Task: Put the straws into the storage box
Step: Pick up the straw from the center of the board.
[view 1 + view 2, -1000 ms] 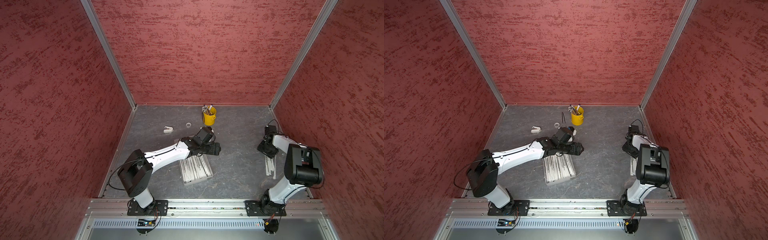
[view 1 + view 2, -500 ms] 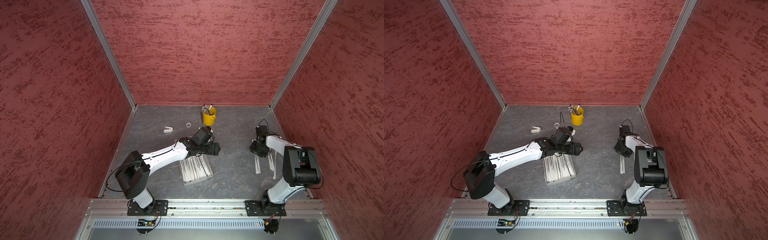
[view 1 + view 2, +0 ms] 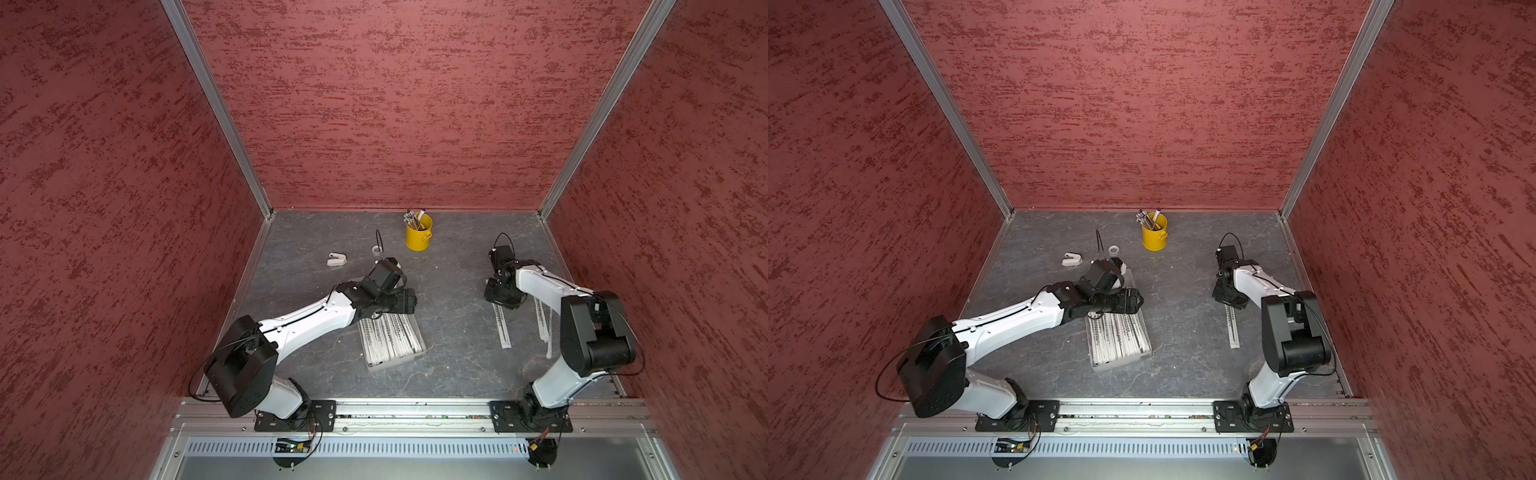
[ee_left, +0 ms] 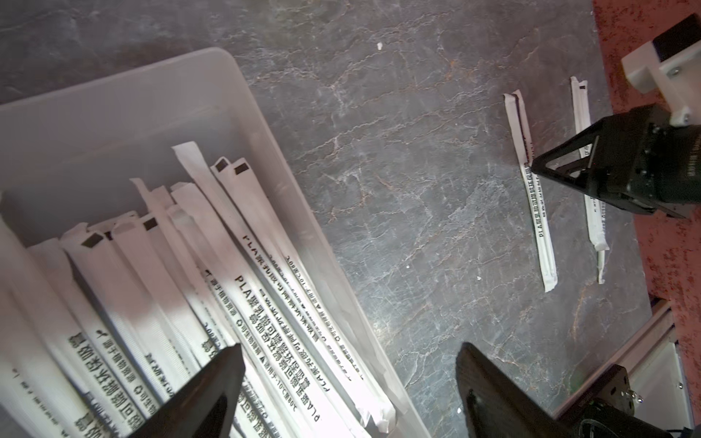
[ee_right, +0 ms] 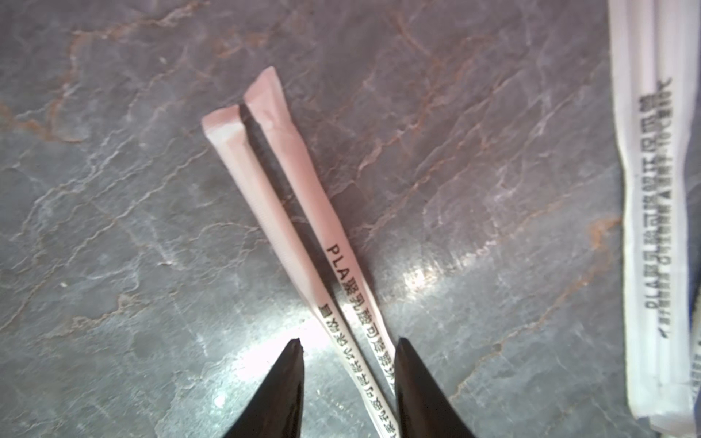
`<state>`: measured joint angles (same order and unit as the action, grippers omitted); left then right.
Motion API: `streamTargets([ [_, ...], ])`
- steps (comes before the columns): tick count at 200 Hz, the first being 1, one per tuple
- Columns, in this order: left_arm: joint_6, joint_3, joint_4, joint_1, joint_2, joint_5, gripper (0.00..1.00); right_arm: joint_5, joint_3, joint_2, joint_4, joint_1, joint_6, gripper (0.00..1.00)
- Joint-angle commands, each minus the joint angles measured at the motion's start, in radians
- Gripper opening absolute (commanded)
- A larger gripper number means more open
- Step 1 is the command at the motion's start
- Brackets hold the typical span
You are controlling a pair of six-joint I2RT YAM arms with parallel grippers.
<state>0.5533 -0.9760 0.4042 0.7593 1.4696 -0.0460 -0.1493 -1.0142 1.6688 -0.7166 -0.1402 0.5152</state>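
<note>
Left wrist view looks down into the storage box (image 4: 242, 91), a translucent whitish tray. It is largely filled with straws (image 4: 242, 295) lying lengthwise side by side, a few at a slant, their tips stopping short of the end wall. The left hand (image 4: 347, 350) hangs over the box's right wall, released, its fingers wide apart with nothing between them.

In both top views the box sits near the middle of the grey table (image 3: 453, 365), with the left arm over its far end. To the right, a pair of loose straws (image 5: 303, 227) lies on the table. The right hand (image 5: 349, 343) stands over it, fingers parted on either side of the pair and not clenched, with a gap showing on one side. Further right lie more wrapped straws (image 5: 652, 227). At the far edge a yellow bucket (image 3: 419, 237) holds pens (image 3: 412, 217).
</note>
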Motion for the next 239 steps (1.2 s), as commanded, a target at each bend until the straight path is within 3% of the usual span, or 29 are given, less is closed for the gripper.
streamTargets([
  [1, 0.013, 0.004, 0.003, 0.0, -0.014, 0.011, 0.9, -0.021, -0.012, 0.025, -0.003, -0.011, -0.026, 0.39],
  [77, 0.016, 0.0, 0.022, 0.007, -0.012, 0.034, 0.9, 0.019, -0.014, 0.095, 0.049, -0.021, -0.037, 0.28],
  [135, 0.014, 0.0, 0.047, 0.0, -0.03, 0.049, 0.9, -0.066, -0.057, 0.041, -0.012, -0.077, -0.068, 0.37],
  [239, 0.027, 0.018, 0.05, 0.006, -0.047, 0.057, 0.9, -0.076, -0.067, 0.121, 0.003, -0.104, -0.087, 0.34],
])
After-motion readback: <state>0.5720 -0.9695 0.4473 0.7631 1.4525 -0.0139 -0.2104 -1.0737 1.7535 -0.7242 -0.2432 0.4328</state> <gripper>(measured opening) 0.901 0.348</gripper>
